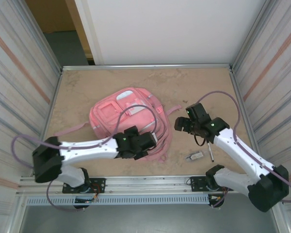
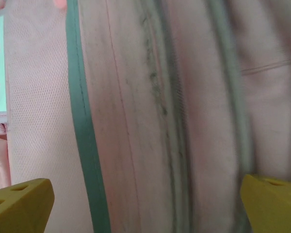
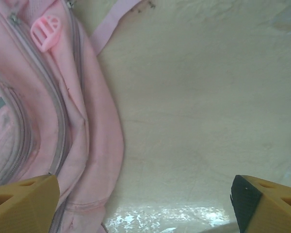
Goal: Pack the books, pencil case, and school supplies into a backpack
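Pink backpack (image 1: 128, 114) lies mid-frame. Left gripper (image 1: 153, 140) hovers spread wide over its lower edge. Right gripper (image 1: 180, 124) hangs just right of it, fingers apart and empty. Pen (image 1: 210, 152) and clear-grey item (image 1: 195, 156) lie lower right, unpacked. What's already inside, I can't tell.

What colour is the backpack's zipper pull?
Pink; the pull shows best in the right wrist view.

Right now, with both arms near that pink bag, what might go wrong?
A purple cable loops across the backpack; it might snag on it as the arm moves.
The left pincer stands open close over soft fabric, so it could pinch only a loose fold.
The pen and small clear item lie beside the right arm, which might knock them away.
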